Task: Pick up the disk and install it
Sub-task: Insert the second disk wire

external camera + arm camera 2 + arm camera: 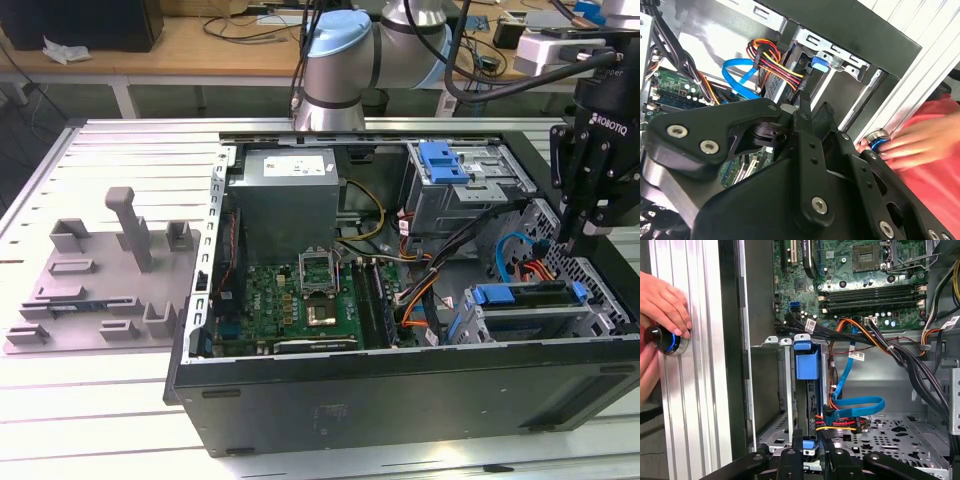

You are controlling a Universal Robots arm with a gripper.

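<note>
The gripper (568,240) hangs at the exterior view's right, pointing down over the right end of the open computer case (400,400); it is mostly closed; in both wrist views its black linkages fill the foreground (812,456) (815,112), and a small blue piece sits just in front of its tip in the first wrist view.

The disk (500,294) sits edge-up in the lower drive cage (590,320) in the lower right of the exterior view, just below and to the left of the gripper; its blue carrier tab (806,365) stands at the end of the slot away from the gripper in the first wrist view; I cannot tell whether the gripper touches the disk.

A blue flat cable (855,407) and a red-and-yellow wire bundle (775,62) loop beside the cage; the motherboard (300,300) lies in the case's lower middle, the grey power supply (285,195) above it, and a second bay with a blue latch (445,160) toward the upper right.

Outside the case, a hand (665,305) rests on a knob (662,337) with a blue ring on the ribbed worktop (110,150); a grey fixture plate (100,280) lies at the exterior view's left.
</note>
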